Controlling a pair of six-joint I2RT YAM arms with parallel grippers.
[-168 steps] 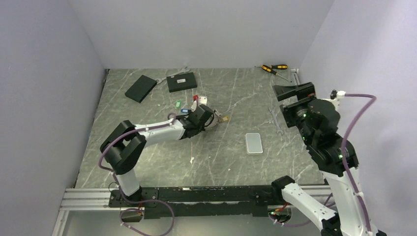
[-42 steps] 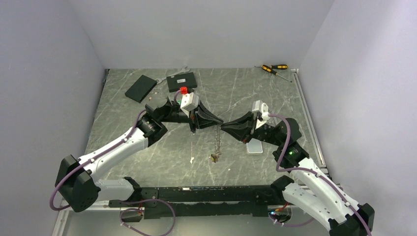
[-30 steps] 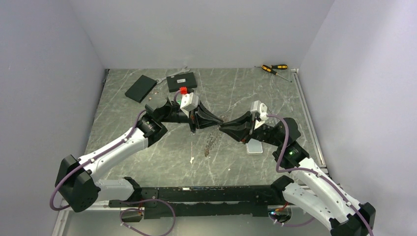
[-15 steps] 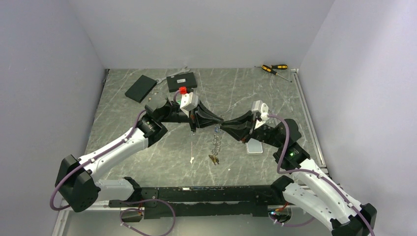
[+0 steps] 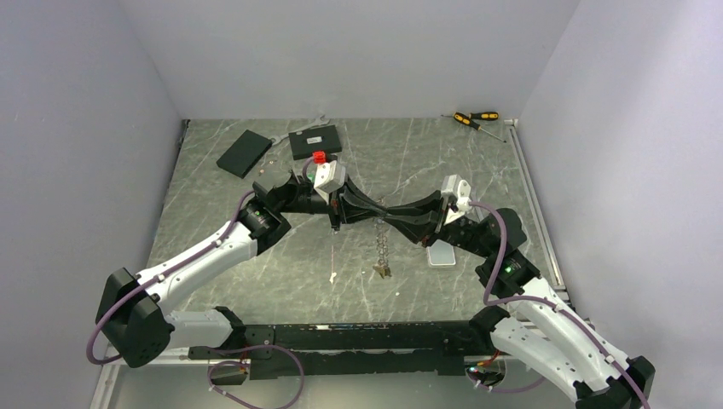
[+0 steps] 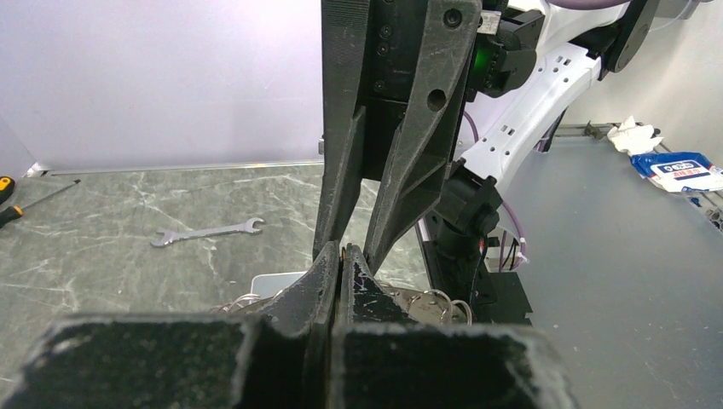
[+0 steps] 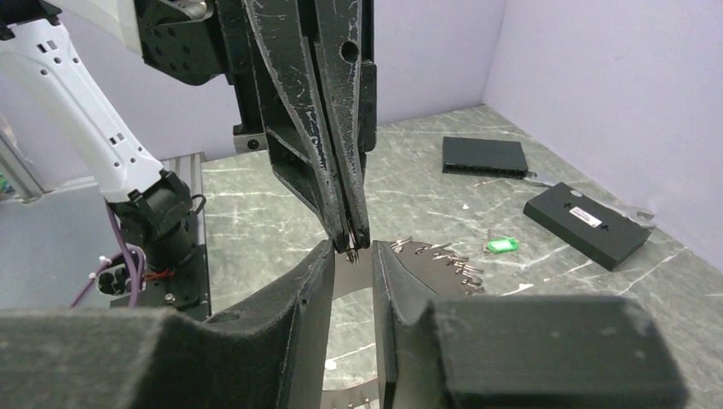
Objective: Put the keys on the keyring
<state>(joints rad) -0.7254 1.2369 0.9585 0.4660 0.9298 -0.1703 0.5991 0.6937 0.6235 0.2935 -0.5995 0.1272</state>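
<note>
Now my left gripper (image 6: 341, 260) is pinched tight on the keyring (image 5: 381, 247), which dangles in the air just left of the phone (image 5: 440, 256). My right gripper (image 7: 351, 256) meets it tip to tip there, jaws only narrowly parted around my left fingertips.

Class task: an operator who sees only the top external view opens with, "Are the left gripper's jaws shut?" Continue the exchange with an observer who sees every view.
Observer: Yes, the left gripper is pressed shut on the keyring.
Operator: And the right?
Observer: The right gripper stands open, the left's tips at its gap.
Operator: Any key lying loose?
Observer: A green-tagged key lies on the table near a black box.
</note>
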